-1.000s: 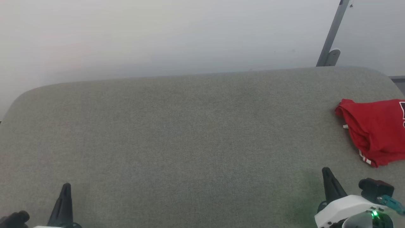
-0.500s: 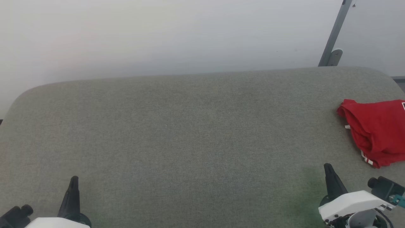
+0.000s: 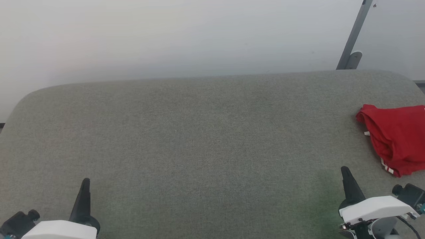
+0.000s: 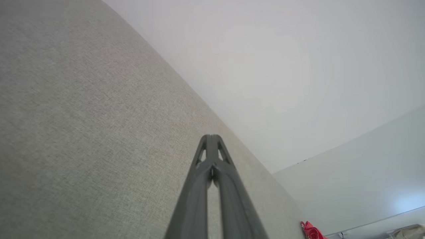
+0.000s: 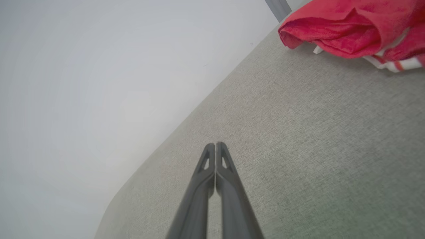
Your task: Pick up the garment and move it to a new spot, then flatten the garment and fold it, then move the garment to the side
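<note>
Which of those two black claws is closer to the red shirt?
The right gripper, close by the red shirt; the left gripper sits far across from it.

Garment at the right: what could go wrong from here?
The garment lies bunched at the right end of the grey surface, cut off by the head view's edge, so a grasp may be poorly aimed or nudge it off. The right gripper has its jaws shut; reaching that way would likely push the cloth rather than pinch it.

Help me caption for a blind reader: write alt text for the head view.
A red garment lies bunched at the right edge of a grey surface. The left gripper and right gripper point up from the bottom corners, shut and empty.
</note>
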Robot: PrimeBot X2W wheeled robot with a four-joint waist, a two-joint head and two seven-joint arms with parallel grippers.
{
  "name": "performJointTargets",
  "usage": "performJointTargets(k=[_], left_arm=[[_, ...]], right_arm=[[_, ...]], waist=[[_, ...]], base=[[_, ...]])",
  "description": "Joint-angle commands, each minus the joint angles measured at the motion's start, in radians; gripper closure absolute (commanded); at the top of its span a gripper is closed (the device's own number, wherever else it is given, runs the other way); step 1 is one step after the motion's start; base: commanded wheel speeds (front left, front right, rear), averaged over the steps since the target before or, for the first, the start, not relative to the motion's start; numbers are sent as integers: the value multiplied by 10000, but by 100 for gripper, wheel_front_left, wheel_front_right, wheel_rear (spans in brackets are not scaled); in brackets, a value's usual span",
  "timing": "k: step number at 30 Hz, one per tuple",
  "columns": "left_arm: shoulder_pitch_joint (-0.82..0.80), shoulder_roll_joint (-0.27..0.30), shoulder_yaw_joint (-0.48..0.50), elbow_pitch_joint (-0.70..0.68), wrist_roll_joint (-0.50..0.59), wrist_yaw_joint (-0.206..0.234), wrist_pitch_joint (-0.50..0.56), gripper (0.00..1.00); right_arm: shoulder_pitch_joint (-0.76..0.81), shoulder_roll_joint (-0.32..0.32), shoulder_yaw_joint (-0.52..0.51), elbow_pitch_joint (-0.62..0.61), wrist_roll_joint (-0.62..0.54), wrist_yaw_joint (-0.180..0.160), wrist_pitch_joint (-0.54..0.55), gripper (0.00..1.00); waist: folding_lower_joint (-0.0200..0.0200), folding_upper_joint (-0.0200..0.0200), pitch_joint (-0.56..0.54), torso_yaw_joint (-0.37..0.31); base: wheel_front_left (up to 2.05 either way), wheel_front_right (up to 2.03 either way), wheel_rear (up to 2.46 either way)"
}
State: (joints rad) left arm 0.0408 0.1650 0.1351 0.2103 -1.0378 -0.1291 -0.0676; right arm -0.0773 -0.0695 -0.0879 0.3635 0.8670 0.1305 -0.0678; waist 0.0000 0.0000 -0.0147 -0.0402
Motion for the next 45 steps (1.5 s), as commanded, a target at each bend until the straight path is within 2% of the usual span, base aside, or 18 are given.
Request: performJointTargets(k=[1,45], left_arm=[[-266,32,13,-72,-277,-11,70,100],[-1142,-743,-133,201,-3840,-21,1228,100]], right_arm=[[-227,-3,-24,-184,359,4,101,100],[-333,135,-192,-872,4992,4,1240,100]], waist=[[0,0,4,8],[0,0,103,232]], base=[[0,0,0],[0,0,0]])
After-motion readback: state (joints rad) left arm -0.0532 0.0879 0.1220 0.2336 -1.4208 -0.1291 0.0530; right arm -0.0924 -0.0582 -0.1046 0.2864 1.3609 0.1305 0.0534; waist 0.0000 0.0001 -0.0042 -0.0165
